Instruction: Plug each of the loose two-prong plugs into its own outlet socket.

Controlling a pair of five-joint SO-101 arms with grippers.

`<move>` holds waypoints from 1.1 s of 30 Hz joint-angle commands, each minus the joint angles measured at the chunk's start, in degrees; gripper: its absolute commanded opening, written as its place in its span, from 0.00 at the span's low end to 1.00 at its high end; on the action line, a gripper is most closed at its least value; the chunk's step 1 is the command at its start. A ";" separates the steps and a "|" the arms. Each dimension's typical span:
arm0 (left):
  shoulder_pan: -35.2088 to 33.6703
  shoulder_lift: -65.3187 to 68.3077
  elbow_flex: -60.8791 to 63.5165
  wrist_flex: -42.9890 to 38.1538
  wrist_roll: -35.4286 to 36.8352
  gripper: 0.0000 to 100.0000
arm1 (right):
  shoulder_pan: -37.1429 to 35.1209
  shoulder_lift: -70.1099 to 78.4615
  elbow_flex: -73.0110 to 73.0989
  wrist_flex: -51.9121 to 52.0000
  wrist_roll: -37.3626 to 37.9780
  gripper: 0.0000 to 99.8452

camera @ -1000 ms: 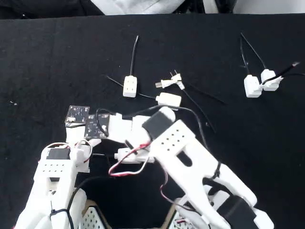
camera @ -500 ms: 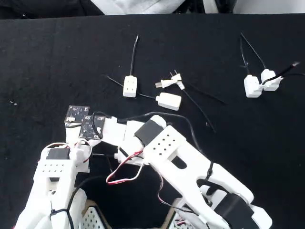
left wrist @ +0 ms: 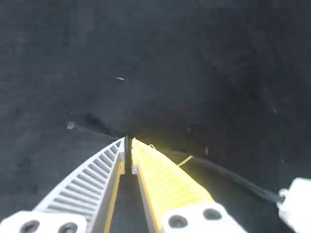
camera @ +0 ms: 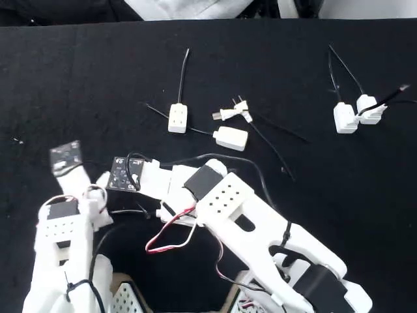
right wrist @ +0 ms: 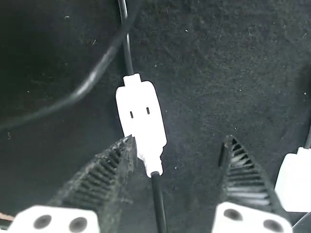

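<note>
While the right gripper (right wrist: pixel 180 143) is hanging wide open over the black table (camera: pixel 71 78), we are looking at a white socket (right wrist: pixel 140 114) with two slots lying between its dark fingers. It is sitting closer to one finger, whose tip is overlapping its narrow end, and black cords (right wrist: pixel 127 43) are running off both ends of it. Another white piece (right wrist: pixel 295 179) is peeking in just beyond the other finger. From the high view, we are seeing the right arm (camera: pixel 260 222) stretching across the near side of the table toward the left arm (camera: pixel 58 248). Farther up the table, a square socket (camera: pixel 178 118) and an oblong socket (camera: pixel 231 137) are lying near each other, with the loose plugs (camera: pixel 233 111) sitting just beside them, prongs bare. Well off to the right, a white pair (camera: pixel 355 114) is sitting pressed together. The left gripper (left wrist: pixel 127 144) is closed, its grey and yellow fingers meeting at the tips, and a black cable (left wrist: pixel 228 177) is lying near it on the table.
</note>
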 commanded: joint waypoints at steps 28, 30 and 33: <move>-19.65 -0.44 -6.55 -0.88 1.23 0.03 | -1.58 16.84 -10.51 1.41 0.00 0.27; -19.65 -0.44 -6.55 -0.88 1.23 0.03 | -3.87 16.84 -10.86 3.08 0.09 0.27; -19.65 -0.44 -6.55 -0.88 1.23 0.03 | -8.44 17.45 -9.89 3.08 2.64 0.27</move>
